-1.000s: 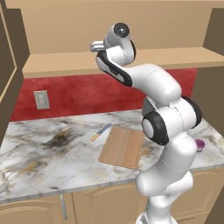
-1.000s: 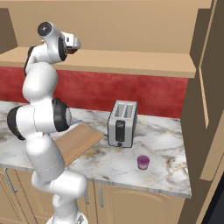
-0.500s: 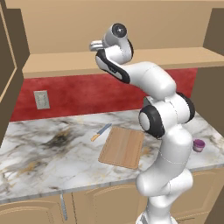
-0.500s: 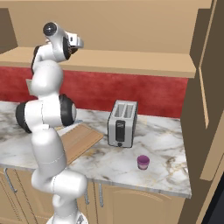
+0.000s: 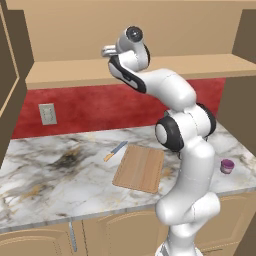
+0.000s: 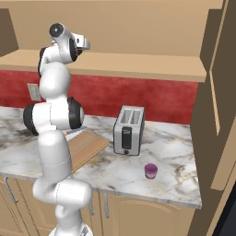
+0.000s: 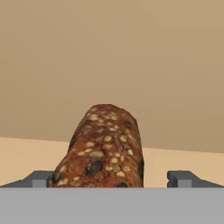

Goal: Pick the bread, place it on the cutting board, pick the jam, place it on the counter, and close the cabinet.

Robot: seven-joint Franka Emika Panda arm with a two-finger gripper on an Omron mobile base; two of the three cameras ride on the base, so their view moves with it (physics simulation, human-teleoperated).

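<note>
My claw (image 7: 112, 180), wide open, flanks the bread (image 7: 103, 146) on the cabinet (image 5: 150, 67) shelf; jam (image 6: 150, 170) sits on worktop (image 6: 170, 161) nr toaster (image 6: 128, 130).

readable text: none in any view
jam jar (image 6: 150, 170): plain purple, no label to read
toaster (image 6: 129, 130): front bears a dark panel, no brand or numbers legible
wall outlet (image 5: 48, 114): blank plate, no markings
bread (image 7: 103, 148): seeded crust, no wrapper or tag
cutting board (image 5: 140, 168): bare wood, no stamp
cabinet (image 6: 138, 27): plain tan panels, no signs
robot arm (image 5: 185, 130): white shells, no logo legible
</note>
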